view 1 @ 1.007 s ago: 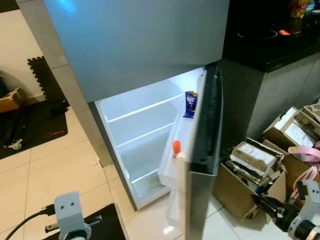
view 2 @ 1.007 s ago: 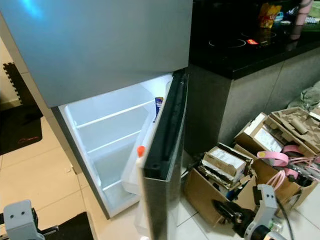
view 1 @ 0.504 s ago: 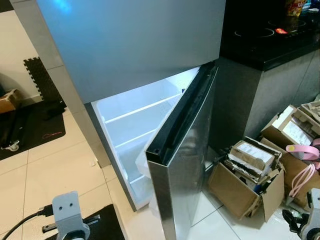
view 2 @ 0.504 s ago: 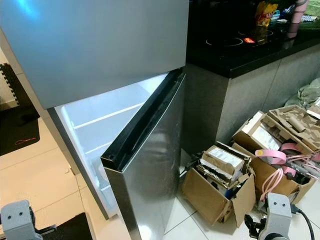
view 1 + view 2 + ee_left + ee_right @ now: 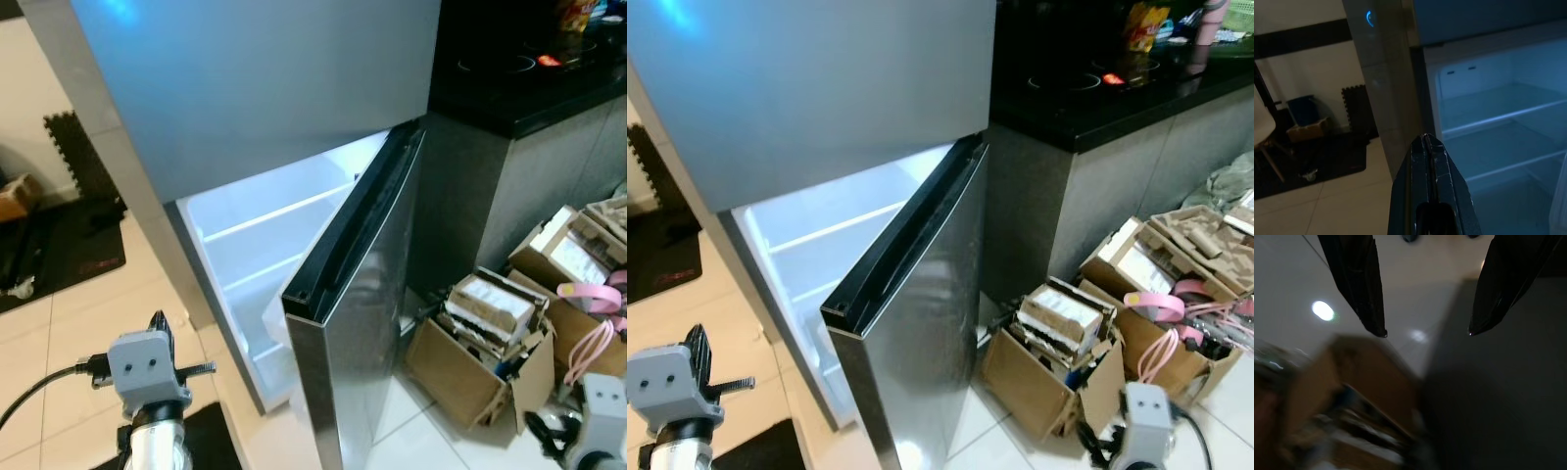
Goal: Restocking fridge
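Note:
The silver fridge (image 5: 265,88) has its upper door closed. Its lower door (image 5: 358,294) stands half swung in, its steel face towards me, hiding the door racks. Behind it the lit white compartment (image 5: 260,235) shows bare shelves (image 5: 1498,117). My left gripper (image 5: 1426,139) is raised at the lower left, shut with nothing in it, pointing at the fridge's left edge and apart from it; its wrist (image 5: 145,364) shows in the left eye view. My right gripper (image 5: 1426,333) hangs low at the right, open and empty, over the floor beside a blurred cardboard box (image 5: 1366,382).
Opened cardboard boxes (image 5: 480,338) with pink bands and cables (image 5: 593,294) crowd the floor right of the door. A black counter (image 5: 529,93) with a hob stands behind them. Black mats (image 5: 69,240) lie at the left on pale tiles (image 5: 88,333).
The lower door swung from wide open to half closed, hiding its door racks, and then held. My left arm has lifted. My right gripper drew back from the boxes and sank.

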`<state>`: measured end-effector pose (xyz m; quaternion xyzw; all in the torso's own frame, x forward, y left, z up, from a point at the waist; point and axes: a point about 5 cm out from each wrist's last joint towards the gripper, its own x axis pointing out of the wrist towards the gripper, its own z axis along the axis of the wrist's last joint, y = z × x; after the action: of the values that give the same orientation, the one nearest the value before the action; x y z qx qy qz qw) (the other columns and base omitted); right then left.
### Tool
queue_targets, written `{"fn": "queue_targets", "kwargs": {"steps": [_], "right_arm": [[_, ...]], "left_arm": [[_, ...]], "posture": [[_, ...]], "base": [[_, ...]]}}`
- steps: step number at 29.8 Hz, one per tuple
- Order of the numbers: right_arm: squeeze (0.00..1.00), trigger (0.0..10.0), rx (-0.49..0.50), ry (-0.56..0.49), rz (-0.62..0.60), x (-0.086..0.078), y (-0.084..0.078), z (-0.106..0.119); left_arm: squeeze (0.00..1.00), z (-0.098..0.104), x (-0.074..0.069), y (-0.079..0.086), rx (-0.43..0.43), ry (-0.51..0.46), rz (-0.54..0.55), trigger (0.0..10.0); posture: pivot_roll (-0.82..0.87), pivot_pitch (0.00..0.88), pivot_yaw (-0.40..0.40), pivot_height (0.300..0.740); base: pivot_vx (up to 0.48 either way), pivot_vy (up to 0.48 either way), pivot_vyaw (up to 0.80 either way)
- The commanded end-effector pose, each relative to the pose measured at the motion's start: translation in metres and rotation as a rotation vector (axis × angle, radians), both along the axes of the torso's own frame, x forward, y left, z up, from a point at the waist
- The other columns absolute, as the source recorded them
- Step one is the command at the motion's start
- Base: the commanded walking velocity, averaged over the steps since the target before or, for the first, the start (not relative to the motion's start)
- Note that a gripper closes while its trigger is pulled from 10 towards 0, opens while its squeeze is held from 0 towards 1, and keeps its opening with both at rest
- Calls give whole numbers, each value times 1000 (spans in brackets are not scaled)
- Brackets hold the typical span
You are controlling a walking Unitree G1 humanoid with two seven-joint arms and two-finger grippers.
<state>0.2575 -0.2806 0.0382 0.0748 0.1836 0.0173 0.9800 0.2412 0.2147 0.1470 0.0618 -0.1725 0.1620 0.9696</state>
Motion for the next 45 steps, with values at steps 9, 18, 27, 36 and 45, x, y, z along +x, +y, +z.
{"fn": "queue_targets", "kwargs": {"steps": [9,18,27,36,45], "right_arm": [[0,10000,-29,-40,178,8,28,2],[0,10000,-12,-48,196,3,28,3],[0,10000,-8,-57,212,3,29,4],[0,10000,-6,-68,213,4,29,8],[0,10000,-2,-68,215,3,29,7]], "left_arm": [[0,126,36,-40,-17,-401,-344,10000],[0,137,32,-103,-41,-320,-793,10000],[0,109,25,-132,-29,-109,-1056,10000],[0,63,12,-144,88,173,-1218,10000],[0,42,13,-137,161,260,-1155,10000]], "posture": [[-42,135,82,740],[-48,137,93,740],[-50,138,90,740],[-50,137,91,740],[-50,139,92,740]], "base": [[0,0,0],[0,0,0],[0,0,0],[0,0,0],[0,0,0]]}}
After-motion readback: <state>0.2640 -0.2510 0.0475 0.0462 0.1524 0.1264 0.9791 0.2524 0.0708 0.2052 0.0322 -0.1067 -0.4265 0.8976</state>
